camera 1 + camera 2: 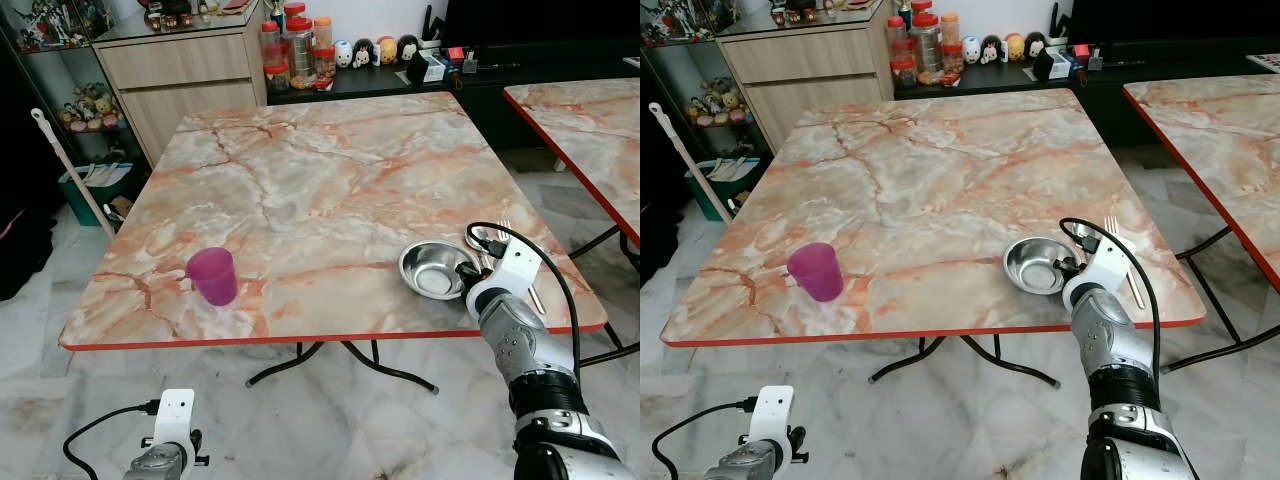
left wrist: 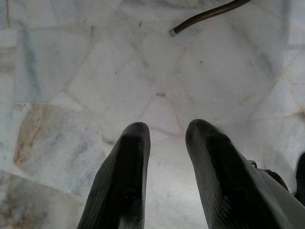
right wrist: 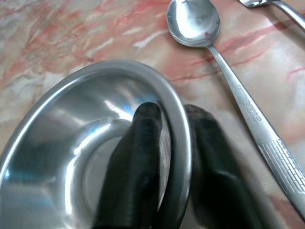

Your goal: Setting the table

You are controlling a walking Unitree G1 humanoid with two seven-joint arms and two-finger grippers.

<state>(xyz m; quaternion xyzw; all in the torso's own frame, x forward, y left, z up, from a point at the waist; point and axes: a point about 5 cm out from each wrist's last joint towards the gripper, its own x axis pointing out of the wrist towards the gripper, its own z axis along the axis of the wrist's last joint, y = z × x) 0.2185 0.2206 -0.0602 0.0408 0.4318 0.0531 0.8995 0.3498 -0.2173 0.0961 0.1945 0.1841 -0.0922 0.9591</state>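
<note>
Floor (image 1: 60,400), pale marble tile, nearest to me. L arm hangs low over it; left end effector (image 2: 167,136) points down at the tiles, fingers parted a little, nothing between them. Dark curved leg end of the counter frame (image 2: 205,14) lies further along the floor in the L wrist view.

Right end effector (image 3: 174,124) next, at the near R corner of the counter (image 1: 320,180), closed on the rim of the steel bowl (image 1: 432,268): one finger (image 3: 143,157) inside the bowl, the other outside, rim pinched between. Bowl sits on the marble-pattern top, close to the red front edge.

Spoon (image 3: 224,62) just beside the bowl on its R side, bowl-end away from me, handle running back toward the wrist. Fork (image 1: 1120,255) just beyond the spoon, roughly parallel; only tine end seen in the R wrist view.

Purple cup (image 1: 212,275) upright near the front L edge, well apart from the bowl.

Far side: wooden cabinet (image 1: 180,80), jars (image 1: 295,50) and small figurines (image 1: 370,50) on a dark shelf. Second counter (image 1: 590,120) of the same pattern to the R. Mop handle (image 1: 70,170) leaning at L.
</note>
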